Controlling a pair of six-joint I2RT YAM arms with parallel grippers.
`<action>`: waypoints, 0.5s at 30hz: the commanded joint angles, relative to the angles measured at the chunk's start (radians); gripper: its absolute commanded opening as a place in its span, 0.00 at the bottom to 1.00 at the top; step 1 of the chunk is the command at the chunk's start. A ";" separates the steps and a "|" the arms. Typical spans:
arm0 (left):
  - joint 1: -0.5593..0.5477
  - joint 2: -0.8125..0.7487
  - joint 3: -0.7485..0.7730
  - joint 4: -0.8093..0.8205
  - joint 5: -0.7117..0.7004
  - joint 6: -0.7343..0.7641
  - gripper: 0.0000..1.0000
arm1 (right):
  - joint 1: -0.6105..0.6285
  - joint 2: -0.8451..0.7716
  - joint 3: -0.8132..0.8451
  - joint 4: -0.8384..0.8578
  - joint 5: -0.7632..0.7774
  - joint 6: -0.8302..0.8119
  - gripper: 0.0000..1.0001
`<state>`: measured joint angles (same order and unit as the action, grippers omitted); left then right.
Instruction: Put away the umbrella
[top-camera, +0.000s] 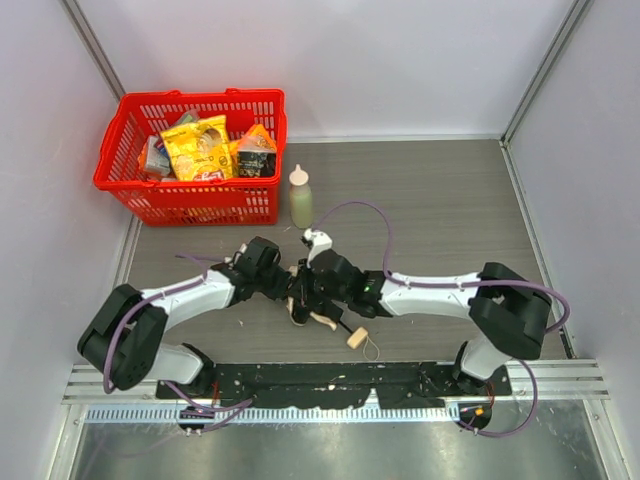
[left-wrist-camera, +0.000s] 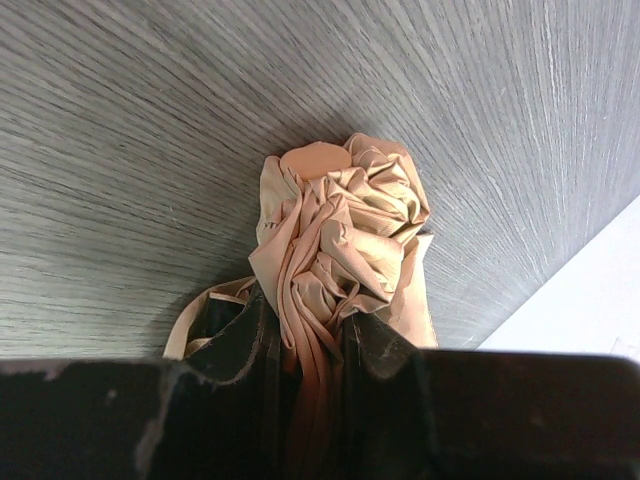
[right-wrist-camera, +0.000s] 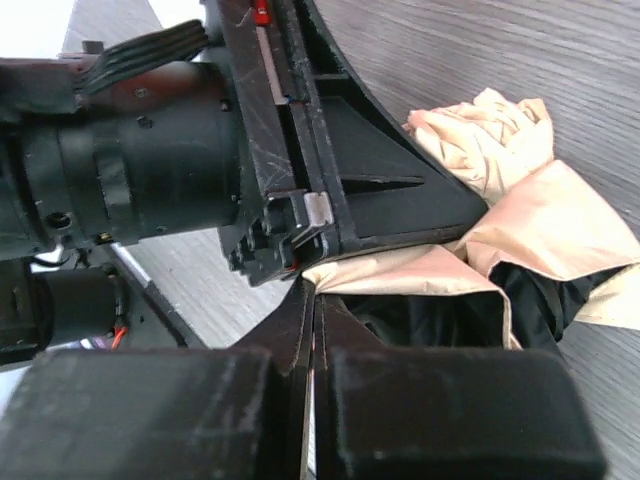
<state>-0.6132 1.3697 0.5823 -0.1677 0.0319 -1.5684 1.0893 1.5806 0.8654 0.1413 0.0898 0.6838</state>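
The umbrella (top-camera: 318, 318) lies crumpled at the table's middle, near the front. Its pale knob handle (top-camera: 357, 338) and cord loop (top-camera: 372, 349) point toward the front right. My left gripper (top-camera: 288, 283) comes in from the left and is shut on a bunched fold of the beige fabric (left-wrist-camera: 345, 220), which stands up between its fingers (left-wrist-camera: 240, 335). My right gripper (top-camera: 306, 288) meets it from the right. Its jaws are pressed together on the edge of the fabric (right-wrist-camera: 540, 220), right under the left gripper's body (right-wrist-camera: 330, 150). The black shaft is mostly hidden.
A red basket (top-camera: 130, 190) holding snack packets stands at the back left. A pale green squeeze bottle (top-camera: 300, 197) stands upright just right of it, behind the grippers. Walls close in both sides, and a black rail (top-camera: 340, 385) runs along the near edge.
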 joint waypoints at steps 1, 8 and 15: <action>-0.005 -0.007 -0.039 -0.168 0.023 -0.005 0.00 | -0.038 -0.031 -0.052 0.262 -0.111 0.068 0.01; -0.005 -0.011 -0.055 -0.130 0.057 -0.018 0.00 | -0.210 0.064 -0.246 0.765 -0.456 0.152 0.01; -0.003 -0.020 -0.062 -0.135 0.046 -0.019 0.00 | -0.198 -0.045 -0.194 0.294 -0.359 -0.004 0.04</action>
<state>-0.6125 1.3422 0.5640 -0.1822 0.0422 -1.5764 0.8783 1.6428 0.6262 0.6796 -0.3115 0.7837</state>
